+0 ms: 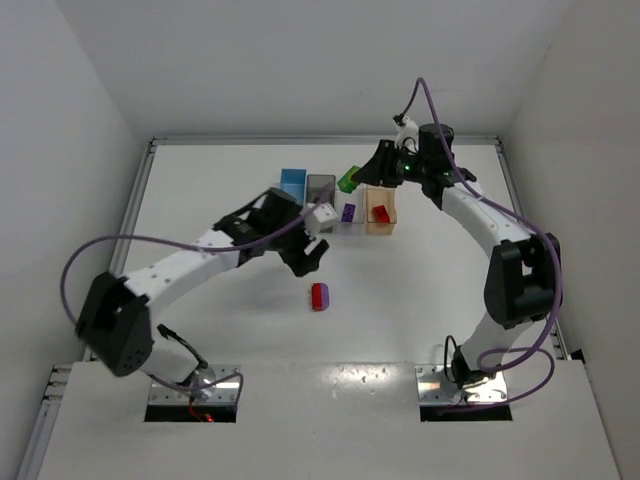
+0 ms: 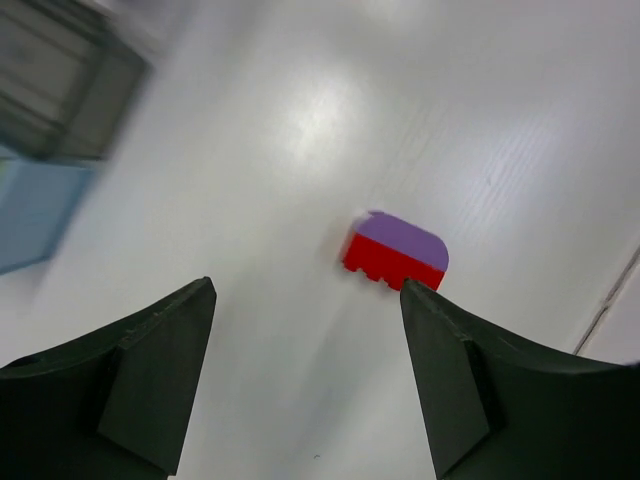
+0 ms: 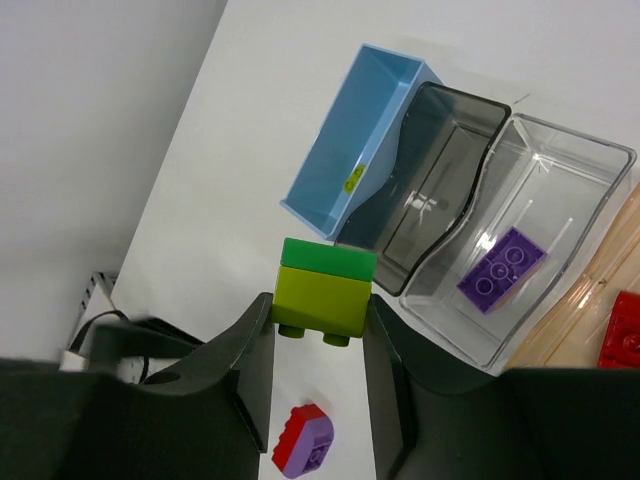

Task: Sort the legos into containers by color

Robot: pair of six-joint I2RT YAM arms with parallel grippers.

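My right gripper (image 3: pixel 318 310) is shut on a dark green brick stacked on a yellow-green brick (image 3: pixel 325 295), held in the air above the bins, also in the top view (image 1: pixel 348 180). A joined red and purple brick (image 1: pixel 319 296) lies on the table mid-front. My left gripper (image 2: pixel 305 285) is open and empty just short of that brick (image 2: pixel 395 255). The blue bin (image 3: pixel 350 140) holds a yellow-green brick and the grey bin (image 3: pixel 440 170) holds nothing. The clear bin (image 3: pixel 560 160) holds a purple brick (image 3: pixel 503 268). The orange bin (image 3: pixel 590 300) holds a red brick (image 3: pixel 625 330).
The four bins stand side by side at the back middle of the table: blue (image 1: pixel 294 183), grey (image 1: pixel 321 187), clear (image 1: pixel 350 228), orange (image 1: pixel 381 194). White walls close in the table at the left, back and right.
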